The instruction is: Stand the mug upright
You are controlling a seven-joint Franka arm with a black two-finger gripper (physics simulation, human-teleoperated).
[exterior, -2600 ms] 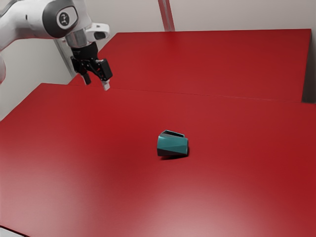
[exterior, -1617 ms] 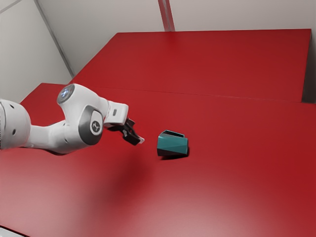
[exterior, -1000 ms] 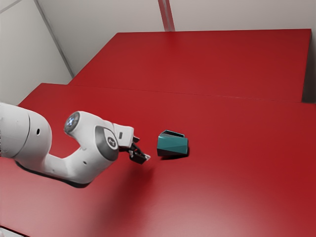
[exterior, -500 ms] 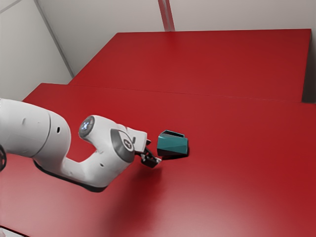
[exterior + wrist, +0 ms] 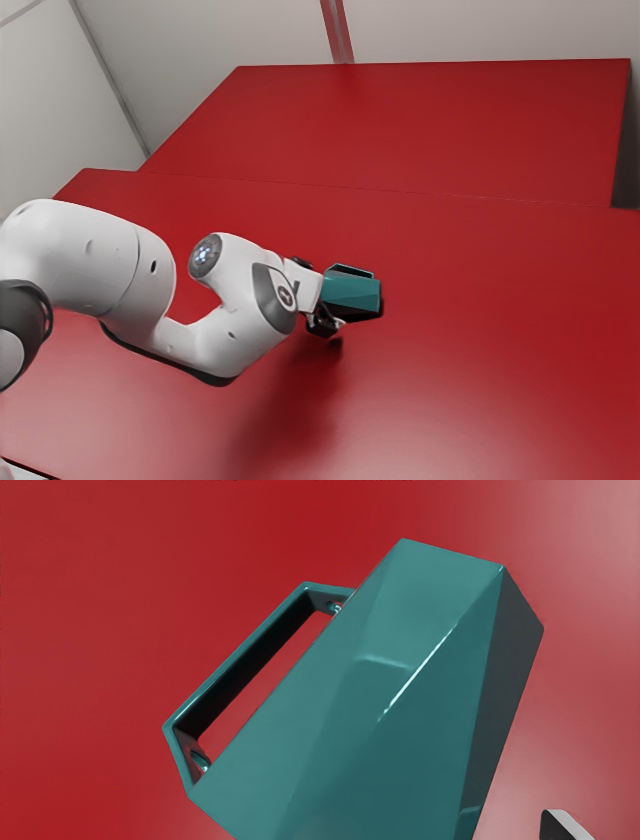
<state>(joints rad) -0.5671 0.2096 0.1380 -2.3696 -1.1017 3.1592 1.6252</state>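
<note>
The gripper (image 5: 325,322) is at the mug's end toward the exterior view's left, close to the table, with one finger beside the mug's near side. The teal faceted mug (image 5: 352,293) lies on its side on the red table. In the wrist view the mug (image 5: 400,680) has its handle (image 5: 240,655) out to one side, its wider end nearest the hand. One fingertip of the gripper (image 5: 560,826) stands across a strip of bare table from the mug. The mug hides the other fingertip. The fingers are open, not clamped on it.
The red table (image 5: 480,380) extends around the mug. Behind it is another red surface (image 5: 430,120), with pale walls (image 5: 480,30) beyond. The arm reaches low over the table from the exterior view's left.
The arm first came down from the upper left, then moved toward the exterior view's right until the gripper overlapped the mug's near end. The mug has not visibly moved.
</note>
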